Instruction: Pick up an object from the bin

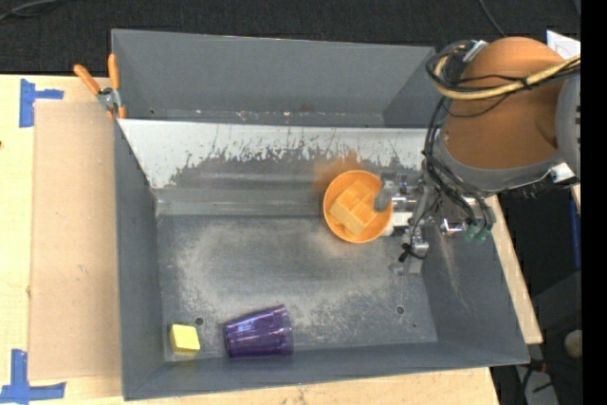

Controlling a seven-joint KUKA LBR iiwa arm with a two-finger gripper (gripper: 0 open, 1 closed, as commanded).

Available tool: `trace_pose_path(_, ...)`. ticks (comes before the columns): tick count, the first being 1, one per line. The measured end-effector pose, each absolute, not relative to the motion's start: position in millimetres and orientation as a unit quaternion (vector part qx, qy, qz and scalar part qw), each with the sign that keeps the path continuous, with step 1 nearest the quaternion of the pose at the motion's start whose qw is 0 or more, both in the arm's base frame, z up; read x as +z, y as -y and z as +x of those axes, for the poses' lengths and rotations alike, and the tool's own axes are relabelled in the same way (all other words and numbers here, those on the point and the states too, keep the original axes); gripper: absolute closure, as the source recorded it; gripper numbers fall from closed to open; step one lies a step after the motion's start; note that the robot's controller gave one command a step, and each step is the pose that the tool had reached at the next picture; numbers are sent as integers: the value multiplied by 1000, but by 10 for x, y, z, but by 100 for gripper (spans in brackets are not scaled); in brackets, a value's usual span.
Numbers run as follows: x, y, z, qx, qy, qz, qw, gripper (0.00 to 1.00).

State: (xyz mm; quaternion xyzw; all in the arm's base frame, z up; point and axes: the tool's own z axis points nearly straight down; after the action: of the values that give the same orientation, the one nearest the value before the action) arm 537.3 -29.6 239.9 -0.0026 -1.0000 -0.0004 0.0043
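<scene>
An orange bowl (pixel 356 206) sits tilted near the bin's back right, its opening turned up toward the camera, with a pale yellow block inside it. My gripper (pixel 410 242) is right beside the bowl's right rim, and its metal parts touch or nearly touch that rim. I cannot make out whether the rim is clamped. A purple cup (pixel 257 333) lies on its side at the front of the bin. A small yellow cube (pixel 185 339) rests just left of the cup.
The arm with its orange cover and cables hangs over the bin's right wall. The bin's sloped back wall rises directly behind the bowl.
</scene>
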Motion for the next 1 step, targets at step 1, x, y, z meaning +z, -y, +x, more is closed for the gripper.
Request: trace_pose_path(1, 2434, 296, 5390, 0, 1000, -2, 1, 0)
